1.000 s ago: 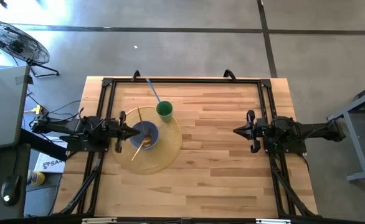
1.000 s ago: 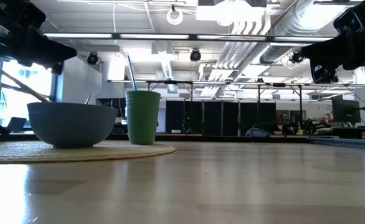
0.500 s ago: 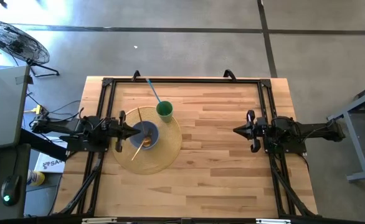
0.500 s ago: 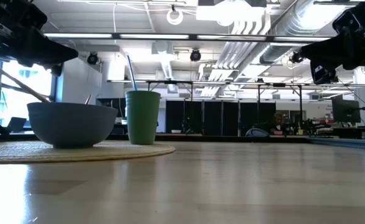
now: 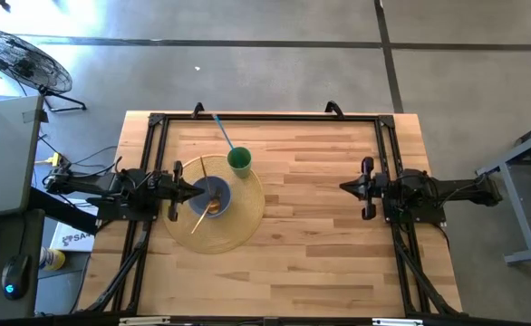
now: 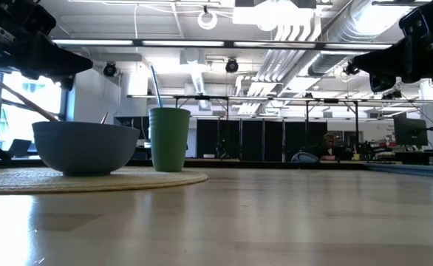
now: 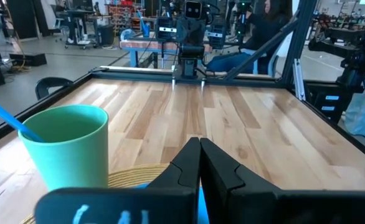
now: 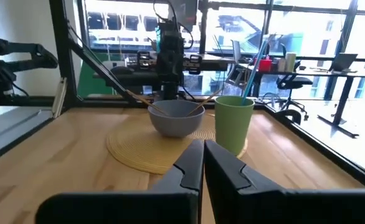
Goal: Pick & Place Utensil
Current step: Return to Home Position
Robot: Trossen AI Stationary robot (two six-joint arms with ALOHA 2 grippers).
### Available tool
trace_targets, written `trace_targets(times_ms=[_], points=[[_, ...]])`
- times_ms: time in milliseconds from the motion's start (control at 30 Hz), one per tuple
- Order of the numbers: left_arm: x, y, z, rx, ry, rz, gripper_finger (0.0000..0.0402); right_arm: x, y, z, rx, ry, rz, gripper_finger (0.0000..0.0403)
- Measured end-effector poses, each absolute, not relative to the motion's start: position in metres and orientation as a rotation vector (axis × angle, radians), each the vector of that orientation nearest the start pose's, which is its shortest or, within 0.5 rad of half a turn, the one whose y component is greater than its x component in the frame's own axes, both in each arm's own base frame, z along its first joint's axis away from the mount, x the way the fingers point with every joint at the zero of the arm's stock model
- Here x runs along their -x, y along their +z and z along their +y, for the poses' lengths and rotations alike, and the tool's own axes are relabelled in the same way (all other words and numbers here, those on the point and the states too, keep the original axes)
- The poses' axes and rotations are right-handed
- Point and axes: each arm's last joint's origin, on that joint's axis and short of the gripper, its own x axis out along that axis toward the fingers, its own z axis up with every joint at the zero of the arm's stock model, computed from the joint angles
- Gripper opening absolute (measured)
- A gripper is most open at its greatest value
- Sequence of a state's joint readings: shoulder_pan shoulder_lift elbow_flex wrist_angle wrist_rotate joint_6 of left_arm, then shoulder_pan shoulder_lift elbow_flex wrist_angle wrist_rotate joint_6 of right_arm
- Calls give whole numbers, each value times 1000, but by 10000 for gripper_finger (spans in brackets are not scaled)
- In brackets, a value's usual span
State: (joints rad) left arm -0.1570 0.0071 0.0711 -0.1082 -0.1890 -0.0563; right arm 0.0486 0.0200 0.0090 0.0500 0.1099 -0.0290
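Note:
A grey-blue bowl (image 5: 214,195) stands on a round woven placemat (image 5: 238,222) at the table's left. Two thin wooden utensils (image 5: 189,178) lean in the bowl. Just beyond the bowl, on the mat's far edge, a green cup (image 5: 239,161) holds a blue utensil (image 5: 222,132) that slants out over its rim. My left gripper (image 5: 202,192) hangs shut above the bowl's left rim, pointing level toward the right. My right gripper (image 5: 342,189) hangs shut over bare wood at the right, pointing level toward the bowl (image 8: 176,117) and cup (image 8: 233,123).
Black frame rails (image 5: 265,118) run along the table's far, left and right edges. Bare wood (image 5: 302,244) stretches between the two arms and toward the near edge. A person (image 6: 330,143) sits far off in the room behind the table.
My right gripper has rolled a little about the line it points along, staying in place and shut. Bowl, cup and utensils have not moved.

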Motion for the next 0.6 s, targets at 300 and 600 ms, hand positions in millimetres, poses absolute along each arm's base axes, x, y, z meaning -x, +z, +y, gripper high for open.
trace_targets(times_ms=[300, 600], points=[[-92, 177, -9, 50, 33, 42, 1, -98, 171, 2, -122, -54, -56, 8], [-93, 177, -9, 51, 33, 41, 1, -98, 171, 2, -129, -54, -55, 9]])
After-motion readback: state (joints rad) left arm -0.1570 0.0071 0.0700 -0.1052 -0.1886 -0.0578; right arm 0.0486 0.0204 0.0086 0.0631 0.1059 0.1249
